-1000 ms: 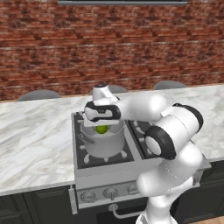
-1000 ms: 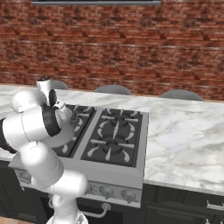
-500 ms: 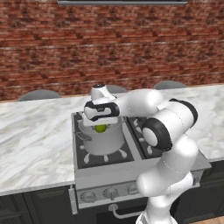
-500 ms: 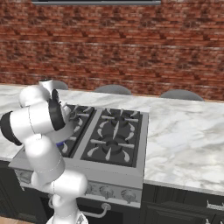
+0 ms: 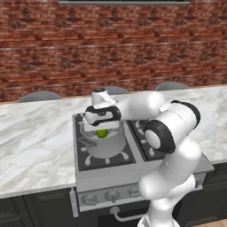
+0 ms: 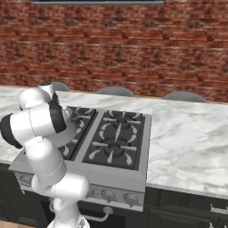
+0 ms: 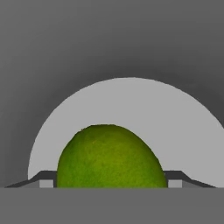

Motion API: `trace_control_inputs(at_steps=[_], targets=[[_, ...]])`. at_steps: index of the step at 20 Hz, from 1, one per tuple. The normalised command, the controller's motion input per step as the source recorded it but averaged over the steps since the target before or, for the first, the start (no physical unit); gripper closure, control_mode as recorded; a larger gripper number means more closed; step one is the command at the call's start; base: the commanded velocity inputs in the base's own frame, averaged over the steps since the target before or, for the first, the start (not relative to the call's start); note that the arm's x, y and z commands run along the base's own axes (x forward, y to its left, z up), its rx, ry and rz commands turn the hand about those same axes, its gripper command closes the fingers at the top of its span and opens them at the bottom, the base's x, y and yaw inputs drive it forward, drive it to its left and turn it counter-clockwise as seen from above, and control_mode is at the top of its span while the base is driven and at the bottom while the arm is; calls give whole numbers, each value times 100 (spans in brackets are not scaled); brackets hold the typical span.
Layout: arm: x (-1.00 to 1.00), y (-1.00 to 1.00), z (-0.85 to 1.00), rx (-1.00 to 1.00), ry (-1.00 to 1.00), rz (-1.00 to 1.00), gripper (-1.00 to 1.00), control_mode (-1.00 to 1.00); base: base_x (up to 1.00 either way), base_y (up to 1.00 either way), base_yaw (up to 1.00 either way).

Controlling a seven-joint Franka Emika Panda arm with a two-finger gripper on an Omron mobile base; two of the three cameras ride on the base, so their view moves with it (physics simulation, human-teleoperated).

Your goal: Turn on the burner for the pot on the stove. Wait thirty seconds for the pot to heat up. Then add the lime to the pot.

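On the stove's [image 5: 106,175] left front burner I see the pot [image 5: 105,144], with the lime [image 5: 102,133] at its mouth under my gripper [image 5: 102,131]. Looking along the hand, the lime [image 7: 110,157] sits between my fingertips [image 7: 45,180], which stand wide to either side of it; I cannot tell whether they touch it. Right of the pot lie bare grates [image 6: 116,138], then marble counter [image 6: 187,138].

No legible text, label or number anywhere.
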Motion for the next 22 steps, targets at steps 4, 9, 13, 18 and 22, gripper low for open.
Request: trace_control_inputs(at_steps=[4, 9, 13, 18, 22], targets=[[-19, -1, -3, 0, -1, 0, 100, -100, 0, 0, 0], [-15, -2, -4, 0, -5, 0, 100, -100, 0, 0, 0], [-23, 0, -17, 0, -5, 0, 100, -100, 0, 0, 0], [-34, -8, -19, 0, -3, 0, 100, -100, 0, 0, 0], [-20, -22, 0, 1, -2, 0, 100, -100, 0, 0, 0]])
